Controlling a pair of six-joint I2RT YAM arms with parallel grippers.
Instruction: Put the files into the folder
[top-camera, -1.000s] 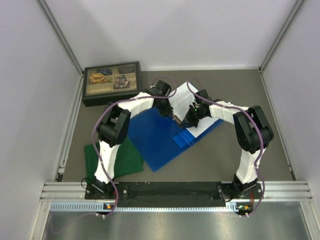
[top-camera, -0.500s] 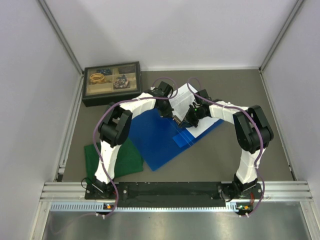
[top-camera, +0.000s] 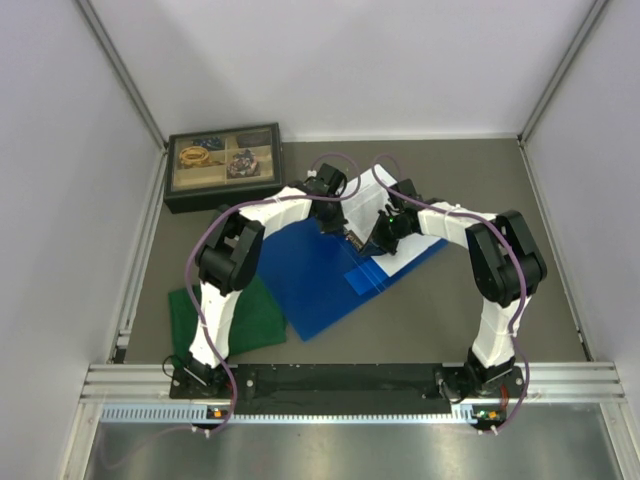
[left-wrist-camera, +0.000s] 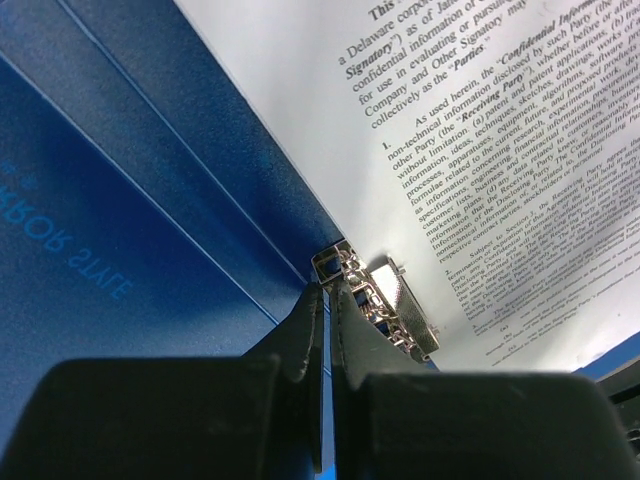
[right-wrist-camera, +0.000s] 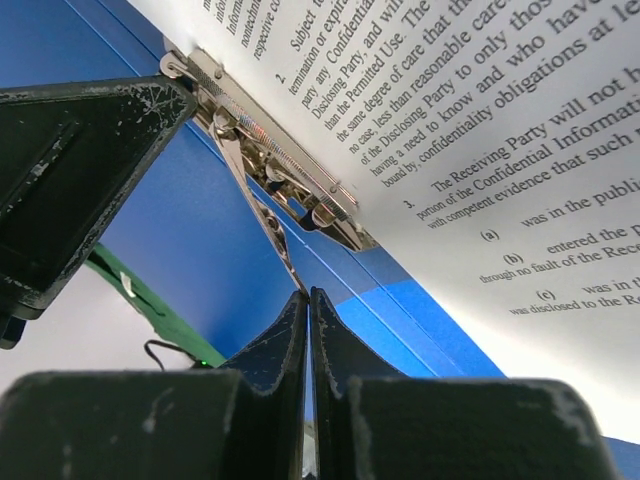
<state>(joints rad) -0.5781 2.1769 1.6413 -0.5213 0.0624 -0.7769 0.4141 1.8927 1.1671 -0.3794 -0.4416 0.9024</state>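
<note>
While stretched inward over folder (top-camera: 310, 275), left tool (left-wrist-camera: 325, 300), right tool (right-wrist-camera: 307, 300) both closed beside clip (left-wrist-camera: 385, 300).

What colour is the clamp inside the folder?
The clamp is shiny silver metal on the blue folder; clearest in the right wrist view.

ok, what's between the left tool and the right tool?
The metal clip of the folder, at the edge of the files. Right wrist view shows it, left tool to right tool.
</note>
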